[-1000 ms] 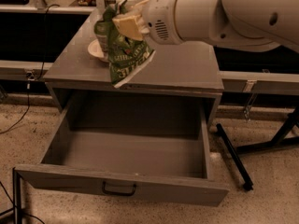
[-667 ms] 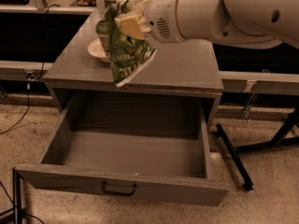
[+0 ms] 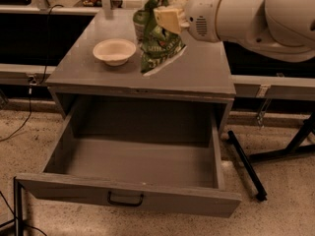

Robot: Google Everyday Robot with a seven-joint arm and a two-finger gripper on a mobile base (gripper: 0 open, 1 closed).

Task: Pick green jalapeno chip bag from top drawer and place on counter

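Note:
My gripper [image 3: 166, 17] comes in from the right above the counter [image 3: 202, 70] and is shut on the top of the green jalapeno chip bag [image 3: 160, 45]. The bag hangs crumpled from the cream fingers [image 3: 170, 19]. Its lower end is at or just above the counter surface, right of the cream bowl [image 3: 114, 50]. The top drawer [image 3: 138, 163] is pulled fully open below, with nothing showing inside it. Its dark pull handle [image 3: 125, 199] is on the front panel.
My large white arm [image 3: 256, 14] reaches over the counter's right back corner. A black stand leg [image 3: 246, 163] lies on the floor right of the cabinet. Cables [image 3: 19, 117] run down on the left. Speckled floor surrounds the drawer.
My gripper and the bag have moved to the right over the counter, away from the bowl, which now shows whole. The drawer is unchanged.

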